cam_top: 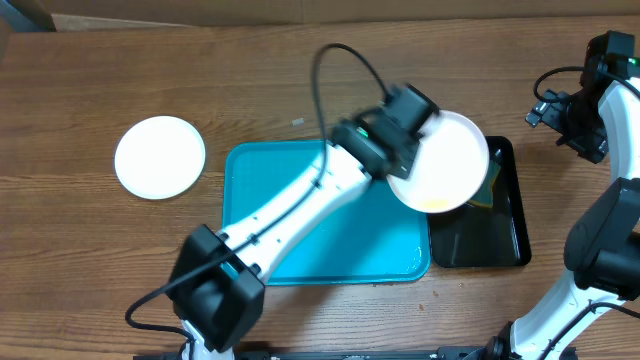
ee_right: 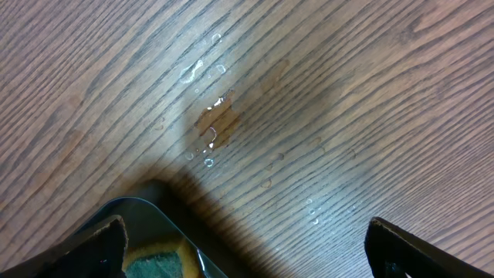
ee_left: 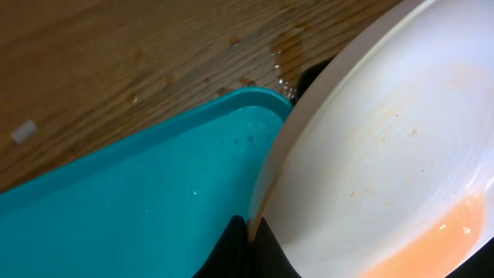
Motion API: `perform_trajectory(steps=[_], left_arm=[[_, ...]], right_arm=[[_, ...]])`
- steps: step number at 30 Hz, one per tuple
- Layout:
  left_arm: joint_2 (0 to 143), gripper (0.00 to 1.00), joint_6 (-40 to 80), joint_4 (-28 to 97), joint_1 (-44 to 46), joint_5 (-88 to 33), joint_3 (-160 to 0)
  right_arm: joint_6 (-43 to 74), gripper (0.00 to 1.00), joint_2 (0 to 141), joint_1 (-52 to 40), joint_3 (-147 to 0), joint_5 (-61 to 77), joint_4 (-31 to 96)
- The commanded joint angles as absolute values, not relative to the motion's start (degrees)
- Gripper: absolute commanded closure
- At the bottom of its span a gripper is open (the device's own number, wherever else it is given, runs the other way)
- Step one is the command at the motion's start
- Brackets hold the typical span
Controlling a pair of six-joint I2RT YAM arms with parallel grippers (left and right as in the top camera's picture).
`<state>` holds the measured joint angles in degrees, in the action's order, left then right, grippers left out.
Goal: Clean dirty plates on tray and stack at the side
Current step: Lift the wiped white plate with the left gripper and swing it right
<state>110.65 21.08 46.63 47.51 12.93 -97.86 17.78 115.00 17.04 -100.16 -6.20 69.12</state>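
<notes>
Two plates are in sight midway through a clean-up at the robot's bench [cam_top: 150,70], and by the look of them only one is finished. A white plate [cam_top: 160,157] lies flat on the wood well to the left of the turquoise tray [cam_top: 375,240], apart from everything else. It shows no marks from overhead and looks like the first of the side stack.

The second plate [cam_top: 445,160], also white, is off the tray and in the air at its far right corner, partly above the narrow black tray [cam_top: 505,235] beside it. The left fingers [ee_left: 230,251] are clamped on its rim and hold it tilted. The left wrist view shows thin orange liquid pooled against the low edge and faint reddish smears across the face, so this plate looks rinsed or half-drained rather than clean.

The right fingers [ee_right: 93,247] stand wide apart with nothing between them. They hang over bare wood spotted with water drops [ee_right: 204,69] and one brownish puddle [ee_right: 218,123], just off a corner of the black tray where a yellow-green sponge [ee_right: 158,259] lies unused.

No plate shows on the tray wherever the left arm [cam_top: 300,200] does not cover it. Any further plate is out of sight in these views.

The work left appears to be wiping the tilted plate, carrying it across to rest on the one at the left, and mopping the spilled drops if the job extends that far.
</notes>
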Motion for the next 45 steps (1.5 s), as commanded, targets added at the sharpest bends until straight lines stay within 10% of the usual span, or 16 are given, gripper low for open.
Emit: perform_trajectory(steps=[1, 17, 29, 45], left_arm=[[110.5, 0.96, 20.9, 45.4, 52.6, 27.6, -99.4], [110.5, 0.96, -2.9, 31.0, 70.4, 69.9, -99.4], [110.5, 0.96, -0.2, 28.4, 71.6, 72.3, -99.4], [110.5, 0.96, 23.9, 42.5, 58.8, 25.6, -99.4]], right_arm=[[18.0, 0.0, 114.0, 16.9, -100.6, -6.4, 69.0], [18.0, 0.0, 114.0, 16.9, -100.6, -6.4, 69.0], [18.0, 0.0, 114.0, 16.9, -100.6, -6.4, 69.0], [18.0, 0.0, 114.0, 16.9, -100.6, -6.4, 69.0]])
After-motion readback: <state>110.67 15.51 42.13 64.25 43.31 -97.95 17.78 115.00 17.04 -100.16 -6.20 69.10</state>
